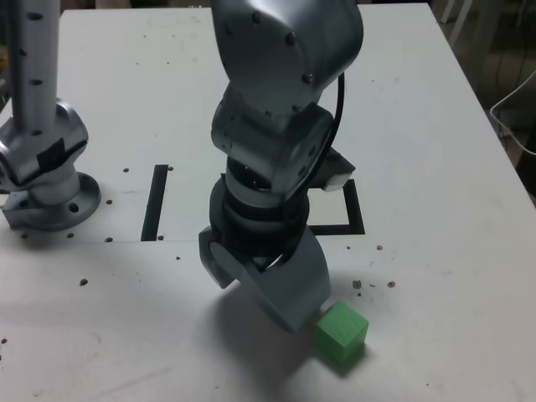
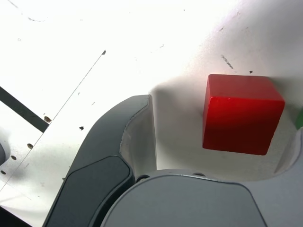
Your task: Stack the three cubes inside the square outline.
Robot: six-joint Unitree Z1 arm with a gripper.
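Watching from far away, I see my grey metal gripper [image 2: 208, 137] wide open, holding nothing. Between its smooth curved fingers [image 2: 118, 151] sits the small red matte cube [image 2: 241, 113] on the white table [image 1: 435, 126]. Just beside it is the green cube [image 1: 342, 335]. Closing crooked could bump either block away.

Gripper [image 1: 289, 306] sits low over the table [image 1: 435, 167], one cube [image 2: 241, 113] between its spread jaws. Another cube [image 1: 341, 336] lies just beside it, toward the exterior view's right. Behind the arm, the square outline [image 1: 355, 216] lies partly hidden.
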